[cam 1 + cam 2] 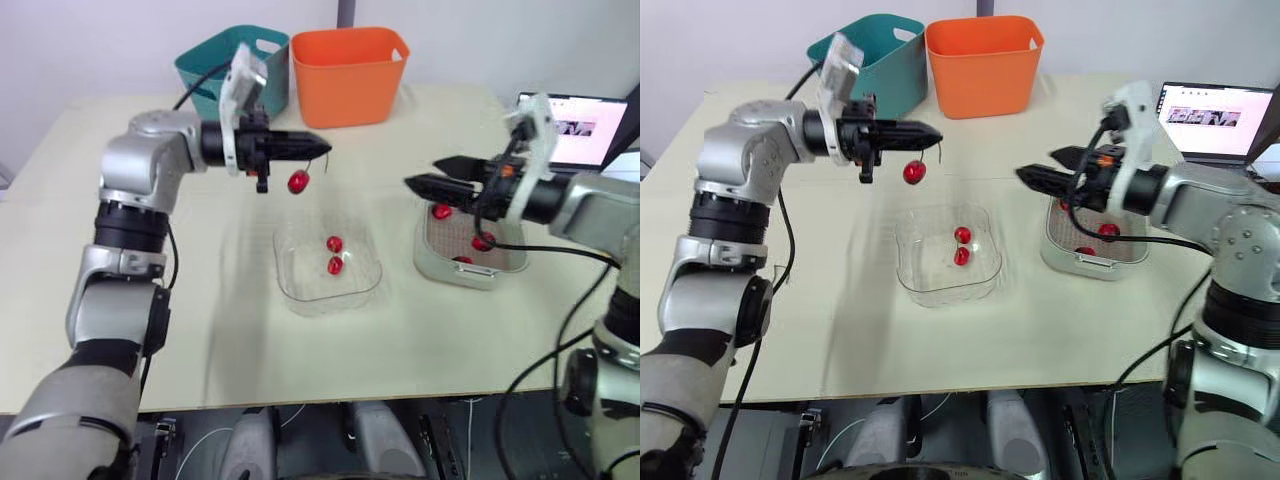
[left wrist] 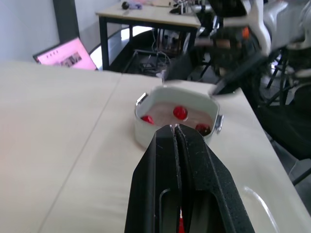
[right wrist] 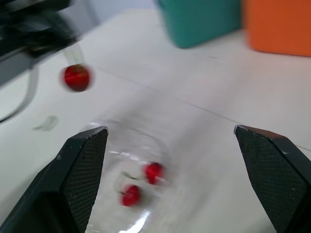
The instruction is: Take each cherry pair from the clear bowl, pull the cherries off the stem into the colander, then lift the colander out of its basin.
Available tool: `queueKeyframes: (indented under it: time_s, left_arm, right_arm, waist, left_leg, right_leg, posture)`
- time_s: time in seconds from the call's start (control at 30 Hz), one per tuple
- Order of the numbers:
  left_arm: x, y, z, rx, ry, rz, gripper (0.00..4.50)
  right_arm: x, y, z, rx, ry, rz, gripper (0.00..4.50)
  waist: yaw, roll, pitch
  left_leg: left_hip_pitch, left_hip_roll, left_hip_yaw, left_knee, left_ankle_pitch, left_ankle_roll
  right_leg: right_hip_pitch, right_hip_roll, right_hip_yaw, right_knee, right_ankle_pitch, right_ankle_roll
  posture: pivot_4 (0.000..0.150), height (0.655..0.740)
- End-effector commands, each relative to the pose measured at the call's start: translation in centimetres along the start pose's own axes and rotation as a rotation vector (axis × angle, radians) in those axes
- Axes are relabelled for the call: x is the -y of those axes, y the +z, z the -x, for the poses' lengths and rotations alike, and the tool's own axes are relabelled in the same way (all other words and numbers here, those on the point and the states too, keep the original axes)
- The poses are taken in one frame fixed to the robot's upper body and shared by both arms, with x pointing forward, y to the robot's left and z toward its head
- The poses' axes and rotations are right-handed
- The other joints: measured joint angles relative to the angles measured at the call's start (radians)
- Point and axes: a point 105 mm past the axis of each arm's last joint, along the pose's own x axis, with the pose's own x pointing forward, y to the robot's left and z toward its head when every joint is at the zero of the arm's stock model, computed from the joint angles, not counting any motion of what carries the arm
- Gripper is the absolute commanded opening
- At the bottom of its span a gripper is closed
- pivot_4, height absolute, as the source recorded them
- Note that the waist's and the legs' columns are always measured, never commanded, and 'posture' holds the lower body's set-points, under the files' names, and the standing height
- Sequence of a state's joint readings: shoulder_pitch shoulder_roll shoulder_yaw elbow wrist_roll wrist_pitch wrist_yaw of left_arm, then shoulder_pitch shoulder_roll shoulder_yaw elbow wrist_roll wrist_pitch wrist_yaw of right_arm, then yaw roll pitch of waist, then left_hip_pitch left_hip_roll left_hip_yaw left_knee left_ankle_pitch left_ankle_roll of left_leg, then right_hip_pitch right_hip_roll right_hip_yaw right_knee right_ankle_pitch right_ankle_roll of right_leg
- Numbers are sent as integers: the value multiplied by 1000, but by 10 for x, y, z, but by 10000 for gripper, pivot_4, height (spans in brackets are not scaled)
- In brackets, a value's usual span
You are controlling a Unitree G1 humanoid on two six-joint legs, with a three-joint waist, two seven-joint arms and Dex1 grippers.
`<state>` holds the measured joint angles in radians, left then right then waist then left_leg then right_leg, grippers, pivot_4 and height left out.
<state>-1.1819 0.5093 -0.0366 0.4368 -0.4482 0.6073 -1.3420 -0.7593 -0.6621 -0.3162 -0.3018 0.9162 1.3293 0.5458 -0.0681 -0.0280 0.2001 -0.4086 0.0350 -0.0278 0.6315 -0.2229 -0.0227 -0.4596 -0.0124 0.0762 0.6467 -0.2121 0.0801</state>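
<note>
Cherry (image 1: 298,181): I see one red fruit hanging in the air on a thin stem (image 1: 322,164), over or just behind the far rim of the clear bowl (image 1: 290,285). I cannot tell which, nor whether a second fruit shares that stem.
Teal bin (image 1: 215,65): it stands at the far edge of the table (image 1: 240,340), right up against the orange bin (image 1: 350,75).
Left gripper (image 1: 322,149): I have it held level above the table, pointing across toward my right arm. Its jaws are pinched together on the stem, and from its wrist camera the two fingers (image 2: 163,160) meet with no gap.
Bowl: it sits mid-table between my two arms, below the held fruit. Two cherries (image 1: 334,244) lie close together near its middle.
Orange bin: it stands at the far edge, behind the bowl and well apart from it.
Right gripper (image 1: 424,174): it hovers above the table between the bowl and the colander (image 1: 503,258), pointing toward the left gripper and apart from it. Its jaws are spread wide with nothing in them. From its wrist camera I see the bowl and the dangling fruit ahead, framed by the two fingers (image 3: 82,179).
Colander: it is seated in its white basin (image 1: 432,265), just right of the bowl and partly under my right arm. Three cherries (image 1: 441,211) lie on its mesh.
Laptop (image 1: 585,128): it is open with the screen lit, at the far right of the table.
</note>
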Motion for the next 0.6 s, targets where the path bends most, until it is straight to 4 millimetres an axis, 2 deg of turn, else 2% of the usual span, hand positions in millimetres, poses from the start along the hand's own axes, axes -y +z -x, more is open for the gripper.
queueKeyframes:
  time_s: [0.03, 0.2, 0.37, 0.6]
  left_arm:
    - [4, 27, 10, 62, -22, -23, 0]
    - [7, 34, 12, 50, -30, -48, 0]
    - [9, 35, 12, 62, -35, -34, 0]
    - [14, 33, 10, 66, -46, -24, 0]
  right_arm:
    - [-25, 10, -21, 57, 129, -3, 44812]
    - [-45, 10, -49, 104, 255, -72, 44812]
    - [-50, 6, -69, 123, 280, -114, 44812]
    - [-53, 10, -92, 179, 287, -160, 44812]
  waist:
    - [-1, 0, 0]
    - [-1, 0, 0]
    - [-1, 0, 0]
    - [-2, 0, 0]
  left_leg:
    - [0, 0, 0, 0, 0, 0]
    - [1, 0, -1, 0, 0, 0]
    - [0, 0, -1, 0, 0, 0]
    - [0, 0, -1, 0, 0, 0]
  right_leg:
    - [0, 0, 0, 0, 0, 0]
    - [0, 1, -1, 1, 0, 0]
    - [0, 0, -1, 1, 2, -3]
    - [0, 0, -1, 1, 2, -3]
  posture:
    - [1500, 7400]
    - [1500, 7400]
    - [1500, 7400]
    - [1500, 7400]
